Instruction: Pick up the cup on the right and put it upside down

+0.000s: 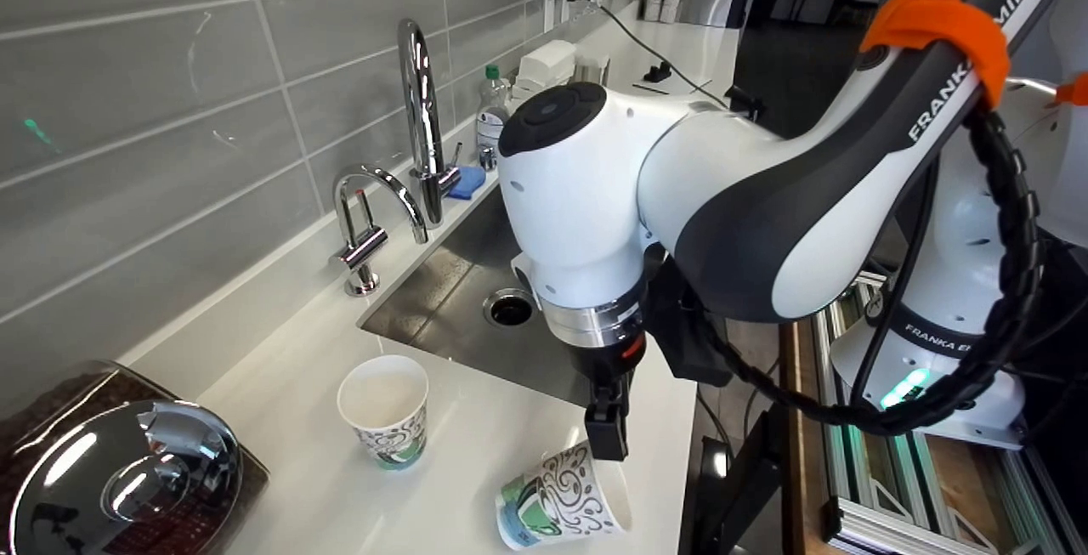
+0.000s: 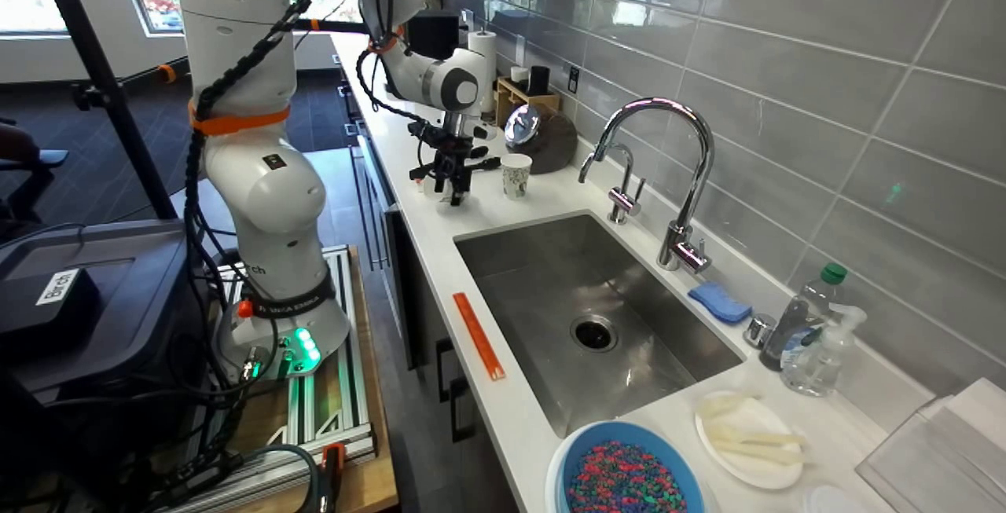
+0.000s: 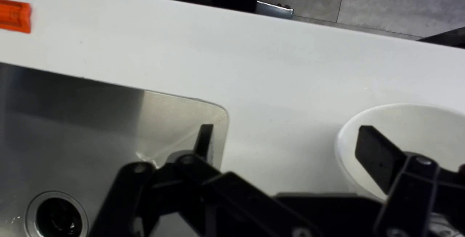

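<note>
Wrist view: the jaws are spread wide, grasping nothing; bare worktop (image 3: 276,66) and a corner of the sink (image 3: 174,121) show between them. The left finger (image 3: 204,141) stands over the sink, and the right finger (image 3: 377,157) lies across the mouth of the white cup (image 3: 428,131); whether it touches the rim I cannot tell. An orange strip (image 3: 14,15) at the left bears marks too faint to read.

In an exterior view, white capitals on the arm (image 1: 748,223) read "FRANKA", then "MIKA" beyond an orange strap (image 1: 943,24). The band (image 1: 926,332) round the base (image 1: 948,383) carries "FRANKA E" before a cable (image 1: 1020,249) covers the rest. The white cup, the right one of two, lies on its side on the near worktop, bottom to the left, mouth to the right, dark scrolls and green-teal print showing. The jaws point down at its mouth, a fingertip overlapping the rim. The upright cup (image 1: 384,410) stands to its left, apart.

In an exterior view, a label (image 2: 58,287) on a black box (image 2: 47,324) at the left reads "Birch", and "rch" shows low on the arm. At the far end of the worktop the jaws hide much of the lying white cup; the upright cup stands to its right. Lettering on the green-capped bottle (image 2: 802,320) is too small to read.
</note>
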### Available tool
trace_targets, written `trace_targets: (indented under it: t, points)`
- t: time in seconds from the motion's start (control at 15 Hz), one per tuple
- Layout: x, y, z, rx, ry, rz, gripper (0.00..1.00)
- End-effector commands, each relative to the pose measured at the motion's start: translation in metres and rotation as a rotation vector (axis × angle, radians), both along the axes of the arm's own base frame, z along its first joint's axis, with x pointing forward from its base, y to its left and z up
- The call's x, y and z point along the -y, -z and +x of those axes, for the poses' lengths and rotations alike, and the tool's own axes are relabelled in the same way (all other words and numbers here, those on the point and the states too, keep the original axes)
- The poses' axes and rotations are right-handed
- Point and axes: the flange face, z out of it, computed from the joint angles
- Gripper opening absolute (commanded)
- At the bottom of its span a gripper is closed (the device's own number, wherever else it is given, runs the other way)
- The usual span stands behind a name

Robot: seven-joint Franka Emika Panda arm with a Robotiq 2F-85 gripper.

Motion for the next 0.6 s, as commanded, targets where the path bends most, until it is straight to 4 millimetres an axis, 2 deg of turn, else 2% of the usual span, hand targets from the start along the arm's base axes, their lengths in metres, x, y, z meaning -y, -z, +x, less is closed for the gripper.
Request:
trace_targets:
  t: [0.0,0.53]
  points:
    - [0.0056,-0.0046,-0.0125,-0.023,0.018,0.005,1.0]
    - [0.0033,-0.0047,-0.0167,-0.033,0.011,0.015,1.0]
